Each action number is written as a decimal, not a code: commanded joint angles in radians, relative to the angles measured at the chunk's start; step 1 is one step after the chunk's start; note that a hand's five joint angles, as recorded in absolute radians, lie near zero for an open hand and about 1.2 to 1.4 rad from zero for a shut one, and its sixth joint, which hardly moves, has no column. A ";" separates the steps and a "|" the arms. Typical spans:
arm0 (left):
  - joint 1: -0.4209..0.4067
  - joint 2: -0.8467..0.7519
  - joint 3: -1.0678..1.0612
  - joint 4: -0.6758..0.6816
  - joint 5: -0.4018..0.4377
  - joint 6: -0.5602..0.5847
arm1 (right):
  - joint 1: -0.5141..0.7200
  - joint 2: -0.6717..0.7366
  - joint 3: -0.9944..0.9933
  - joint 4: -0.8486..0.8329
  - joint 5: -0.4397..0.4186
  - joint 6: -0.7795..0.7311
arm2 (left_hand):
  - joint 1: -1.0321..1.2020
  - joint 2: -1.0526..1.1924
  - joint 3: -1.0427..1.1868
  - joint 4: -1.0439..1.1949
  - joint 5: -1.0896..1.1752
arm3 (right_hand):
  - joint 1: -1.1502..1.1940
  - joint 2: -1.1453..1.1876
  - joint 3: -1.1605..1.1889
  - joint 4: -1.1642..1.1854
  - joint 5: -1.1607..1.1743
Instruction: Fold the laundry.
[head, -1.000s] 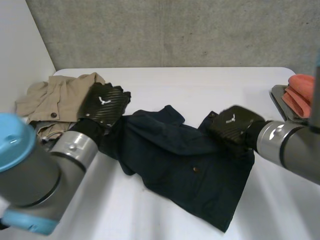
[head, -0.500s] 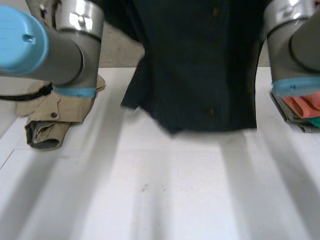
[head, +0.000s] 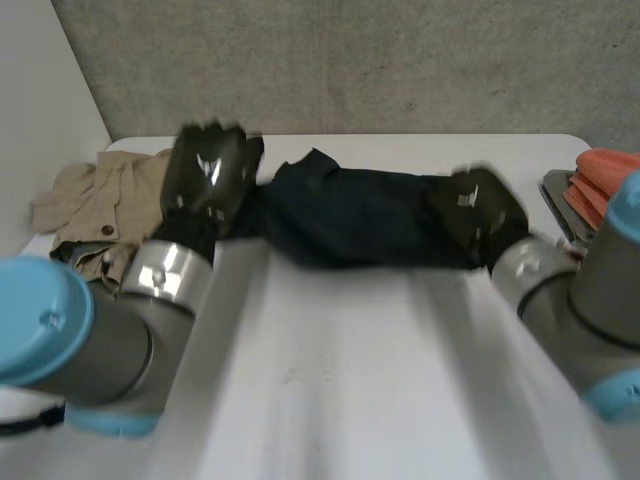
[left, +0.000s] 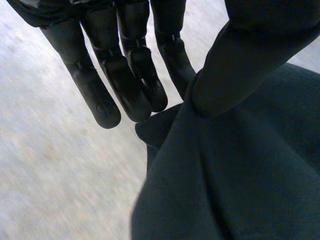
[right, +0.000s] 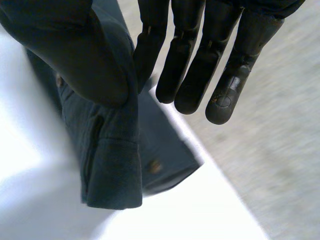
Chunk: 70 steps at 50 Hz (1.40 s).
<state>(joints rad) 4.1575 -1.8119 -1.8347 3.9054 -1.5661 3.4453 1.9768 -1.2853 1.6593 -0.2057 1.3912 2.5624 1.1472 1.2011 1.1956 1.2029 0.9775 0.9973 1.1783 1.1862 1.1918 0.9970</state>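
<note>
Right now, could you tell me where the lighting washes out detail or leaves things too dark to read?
Right wrist view: the white table glares to blank white beside the navy shirt, whose button reads fine. Left wrist view: the black left hand and the shirt it pinches nearly merge in tone. Head view: even light, yet the shirt's folds show little.

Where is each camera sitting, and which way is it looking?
Head view: between and behind the arms, looking down at the table; both arms, left hand and right hand show, at the dark garment's ends.
Left wrist view: on that wrist, looking along the palm; own fingers and thumb pinch the garment.
Right wrist view: likewise; own fingers and thumb pinch the garment.
All share the garment.
</note>
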 joint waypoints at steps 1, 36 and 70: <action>-0.031 0.016 -0.069 -0.144 -0.006 -0.002 | -0.001 0.011 0.091 0.038 -0.037 0.038 | 0.249 0.195 0.201 0.193 0.244 | 0.399 0.218 0.210 0.204 0.225; 0.012 -0.073 0.209 -0.316 -0.011 -0.089 | -0.096 0.204 -0.010 0.161 -0.117 0.519 | 0.249 0.195 0.201 0.193 0.244 | -0.505 -0.686 -0.694 -0.699 -0.679; 0.000 0.017 -0.028 -0.770 -0.009 0.109 | -0.095 -0.046 0.100 0.525 0.028 -0.419 | 0.249 0.195 0.201 0.193 0.244 | 0.399 0.218 0.210 0.204 0.225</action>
<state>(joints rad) 4.1571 -1.6392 -1.9417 3.0500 -1.5693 3.5160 1.8759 -1.4524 1.8180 0.3814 1.3821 2.1257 1.1472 1.2013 1.1956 1.2028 0.9775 0.9786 1.1739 1.1855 1.1904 0.9834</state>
